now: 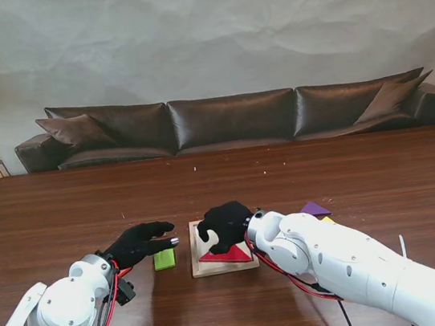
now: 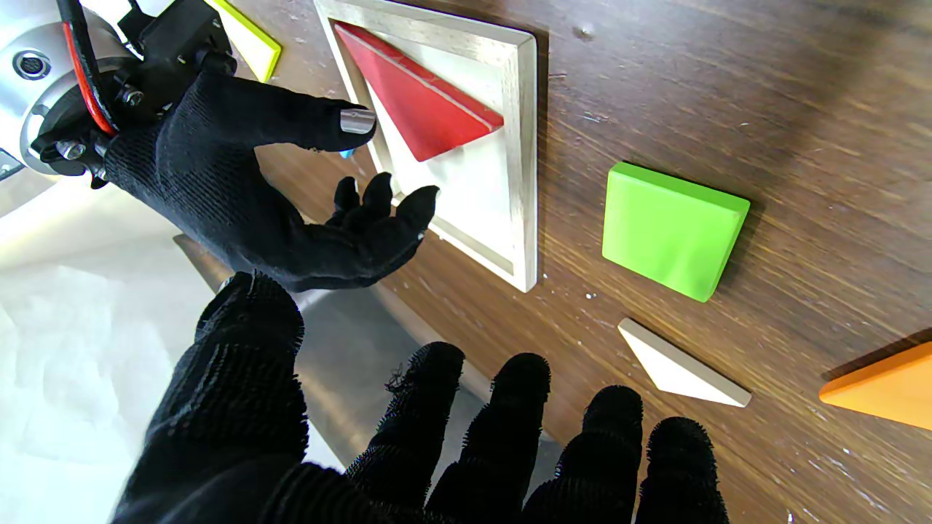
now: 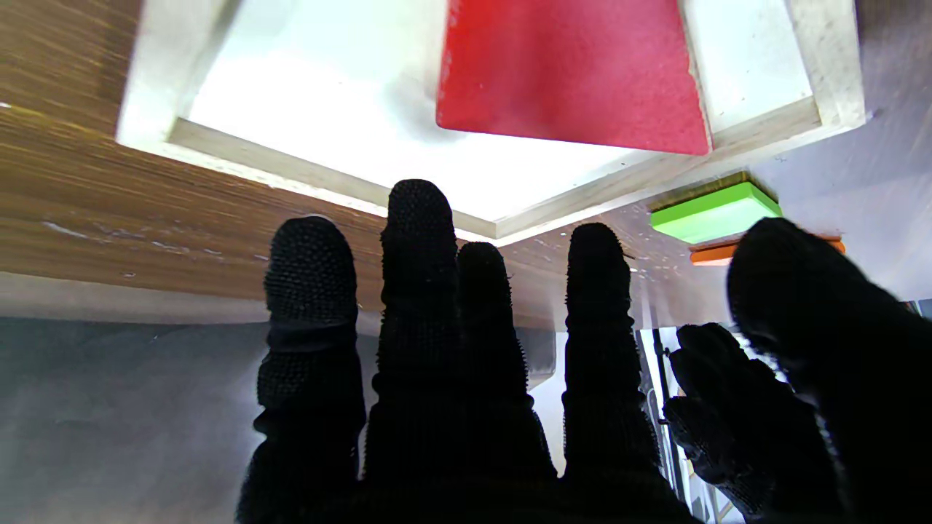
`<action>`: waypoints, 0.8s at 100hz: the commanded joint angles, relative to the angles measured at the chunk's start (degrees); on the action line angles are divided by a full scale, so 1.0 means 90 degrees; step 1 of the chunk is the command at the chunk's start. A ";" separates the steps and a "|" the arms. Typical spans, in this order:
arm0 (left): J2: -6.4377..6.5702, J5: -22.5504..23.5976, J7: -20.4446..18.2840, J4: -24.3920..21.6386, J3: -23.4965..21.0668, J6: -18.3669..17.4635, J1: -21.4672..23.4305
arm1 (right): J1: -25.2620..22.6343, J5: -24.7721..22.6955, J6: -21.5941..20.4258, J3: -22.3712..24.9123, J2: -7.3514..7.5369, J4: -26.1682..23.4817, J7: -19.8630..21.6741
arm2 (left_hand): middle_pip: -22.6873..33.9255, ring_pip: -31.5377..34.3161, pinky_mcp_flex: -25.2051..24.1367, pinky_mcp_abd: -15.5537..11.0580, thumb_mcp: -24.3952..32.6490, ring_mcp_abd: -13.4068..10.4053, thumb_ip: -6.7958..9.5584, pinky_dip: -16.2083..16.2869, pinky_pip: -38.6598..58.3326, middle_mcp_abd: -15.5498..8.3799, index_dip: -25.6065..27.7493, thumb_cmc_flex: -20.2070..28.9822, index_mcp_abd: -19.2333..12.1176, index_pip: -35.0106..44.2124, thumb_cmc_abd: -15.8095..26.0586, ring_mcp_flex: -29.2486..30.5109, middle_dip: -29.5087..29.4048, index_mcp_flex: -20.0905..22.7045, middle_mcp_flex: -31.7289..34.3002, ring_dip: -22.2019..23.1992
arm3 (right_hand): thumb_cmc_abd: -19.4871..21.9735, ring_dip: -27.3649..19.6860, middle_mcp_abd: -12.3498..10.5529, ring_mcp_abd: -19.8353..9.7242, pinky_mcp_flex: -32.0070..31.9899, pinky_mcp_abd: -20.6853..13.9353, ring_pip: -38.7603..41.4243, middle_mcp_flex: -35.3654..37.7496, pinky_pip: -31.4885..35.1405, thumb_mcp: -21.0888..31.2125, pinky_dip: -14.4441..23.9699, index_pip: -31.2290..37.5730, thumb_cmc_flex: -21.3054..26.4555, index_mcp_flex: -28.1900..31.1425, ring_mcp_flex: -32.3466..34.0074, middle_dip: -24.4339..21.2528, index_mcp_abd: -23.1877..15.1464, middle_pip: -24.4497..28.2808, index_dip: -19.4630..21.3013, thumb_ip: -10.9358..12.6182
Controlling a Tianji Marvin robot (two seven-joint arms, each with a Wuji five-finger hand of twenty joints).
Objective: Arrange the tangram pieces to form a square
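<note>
A shallow wooden tray (image 1: 197,270) lies in the middle of the table, with a red triangle (image 1: 228,253) lying in it against the side nearer to me. The red triangle (image 2: 426,105) leaves the white floor of the tray (image 2: 526,182) bare elsewhere. My right hand (image 1: 224,223) hovers over the tray's far half, partly closed and holding nothing. My left hand (image 1: 140,243) floats open just left of the tray, above a green square (image 1: 164,258). Near the green square (image 2: 673,229) lie a white triangle (image 2: 681,367) and an orange triangle (image 2: 881,389).
A purple piece (image 1: 315,208) and a yellow piece (image 1: 327,219) lie right of the tray, partly behind my right forearm. A dark sofa (image 1: 232,119) stands beyond the table's far edge. The yellow piece (image 2: 251,40) shows past my right wrist.
</note>
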 commanded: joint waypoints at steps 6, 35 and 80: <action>-0.0005 -0.0022 -0.0131 0.0005 -0.0002 -0.0018 -0.0002 | 0.0007 -0.0017 -0.0056 -0.0032 0.0056 -0.0011 0.0201 | 0.0026 -0.0037 -0.0125 -0.0191 -0.0098 0.0009 0.0232 0.0069 -0.0099 0.0041 -0.0010 0.0114 0.0029 0.0000 0.0303 0.0054 0.0079 0.0159 0.0071 0.0044 | 0.0071 0.0289 0.0032 -0.0045 -0.1239 0.0097 0.0470 0.0032 -0.0061 0.0573 0.0066 -0.0046 0.0392 0.0345 -0.0047 0.0325 -0.0599 0.0261 -0.0132 -0.0040; -0.0002 -0.0027 -0.0148 0.0000 -0.0004 -0.0015 0.0000 | 0.0126 0.0038 0.0049 -0.0291 0.0029 0.0021 0.0420 | 0.0031 -0.0034 -0.0115 -0.0186 -0.0087 0.0023 0.0233 0.0071 -0.0094 0.0051 -0.0006 0.0119 0.0054 0.0006 0.0304 0.0066 0.0081 0.0184 0.0091 0.0045 | 0.0634 0.0865 -0.0156 -0.0312 -0.1161 -0.0001 0.1636 -0.0063 0.0118 0.0713 0.0171 -0.0430 0.0416 0.0034 0.0029 0.1226 -0.0722 0.0932 -0.0334 0.0486; -0.0001 -0.0037 -0.0156 0.0008 0.0013 -0.0007 -0.0013 | 0.0190 -0.0004 0.0128 -0.0442 0.0015 0.0036 0.0476 | 0.0028 -0.0035 -0.0116 -0.0185 -0.0081 0.0011 0.0230 0.0072 -0.0094 0.0046 -0.0006 0.0105 0.0052 0.0003 0.0312 0.0068 0.0080 0.0187 0.0092 0.0045 | 0.0542 0.0983 -0.0141 -0.0398 -0.1143 -0.0024 0.1970 -0.0147 0.0166 0.0425 0.0198 -0.0240 0.0111 -0.0142 0.0094 0.1365 -0.0190 0.0956 -0.0255 0.0485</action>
